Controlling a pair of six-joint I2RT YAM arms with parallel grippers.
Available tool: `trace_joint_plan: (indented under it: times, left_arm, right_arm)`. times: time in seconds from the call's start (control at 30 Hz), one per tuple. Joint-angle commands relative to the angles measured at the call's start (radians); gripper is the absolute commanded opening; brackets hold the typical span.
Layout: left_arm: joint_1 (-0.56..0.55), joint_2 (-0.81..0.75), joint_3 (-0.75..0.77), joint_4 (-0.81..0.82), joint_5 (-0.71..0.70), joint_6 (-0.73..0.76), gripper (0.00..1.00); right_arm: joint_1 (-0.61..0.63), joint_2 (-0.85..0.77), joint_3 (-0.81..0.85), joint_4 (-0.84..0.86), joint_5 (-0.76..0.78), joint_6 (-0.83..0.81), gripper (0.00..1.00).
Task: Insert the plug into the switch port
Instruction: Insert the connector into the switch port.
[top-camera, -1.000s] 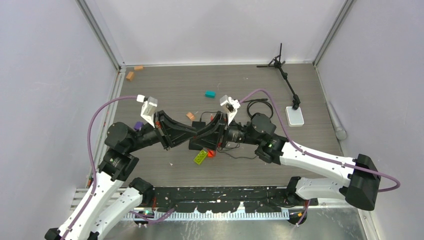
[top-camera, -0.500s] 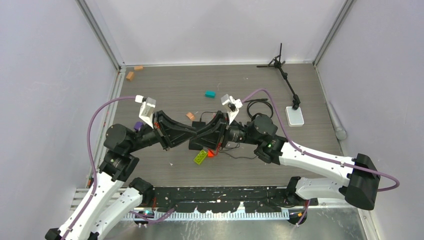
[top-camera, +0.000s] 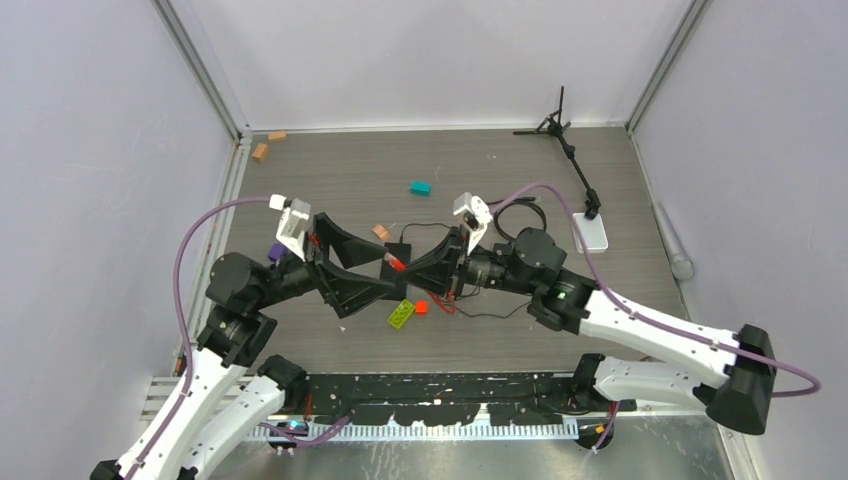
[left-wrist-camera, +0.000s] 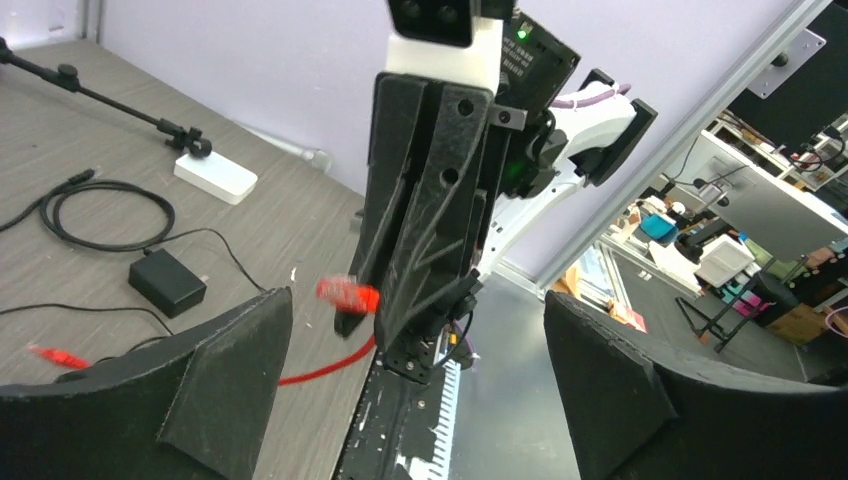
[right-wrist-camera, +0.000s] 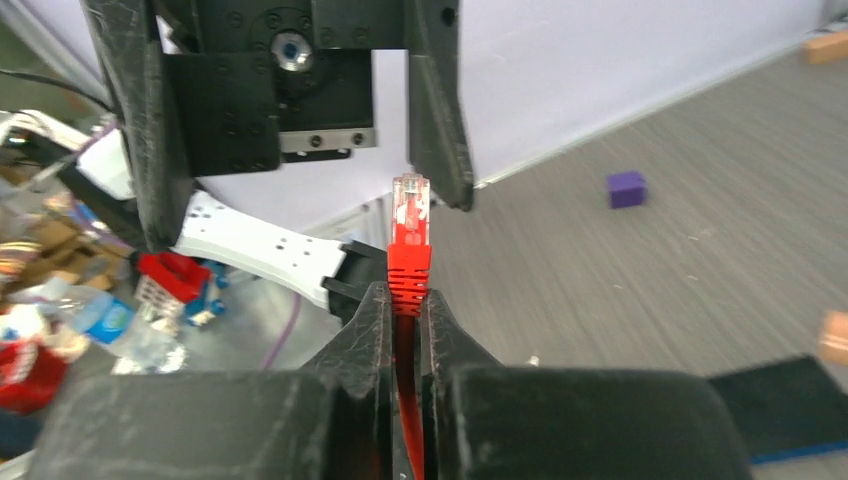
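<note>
- The right claw (right-wrist-camera: 405, 297) is closed narrow on the red boot of the plug (right-wrist-camera: 410, 225). The clear tip of the plug stands out past the fingertips.
- The plug is up in the air above the desk (top-camera: 330, 180), near the middle, and in no port. The red cable (left-wrist-camera: 320, 368) hangs down from it.
- The left claw (top-camera: 388, 272) is wide open and holds nothing. It faces the right claw, and the plug is between its two fingers (right-wrist-camera: 440, 100).
- The plug tip is just beside one left finger; I cannot tell if they touch.
- A black power brick (left-wrist-camera: 165, 282), a green brick (top-camera: 401, 313) and a purple cube (right-wrist-camera: 627, 188) lie on the desk.
</note>
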Motion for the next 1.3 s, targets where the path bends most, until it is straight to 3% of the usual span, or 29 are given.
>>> trace_joint_plan:
  times: [0.0,0.13,0.33,0.5,0.8,1.27]
  left_arm:
    - [-0.004,-0.037,0.024,-0.023,0.0,0.009,1.0]
    - [-0.004,-0.076,0.038,-0.112,-0.026,0.051,0.97]
    - [-0.004,-0.1,0.045,-0.272,-0.094,0.106,0.88]
    - [-0.004,-0.084,0.049,-0.284,-0.109,0.113,0.88]
    - [-0.004,-0.072,0.064,-0.281,-0.042,0.152,0.86]
    - [-0.004,-0.125,0.013,-0.03,0.186,0.095,0.73]
  right_arm:
    - [0.0,-0.14,0.107,-0.344,0.155,-0.258,0.0]
    - [0.0,-0.234,0.164,-0.577,0.226,-0.356,0.0]
    - [0.007,-0.283,0.255,-0.744,0.221,-0.388,0.0]
    - [0.103,-0.271,0.292,-0.729,0.261,-0.405,0.0]
    - [0.508,-0.15,0.42,-0.707,0.529,-0.568,0.01]
    - [0.549,0.026,0.49,-0.637,0.453,-0.589,0.01]
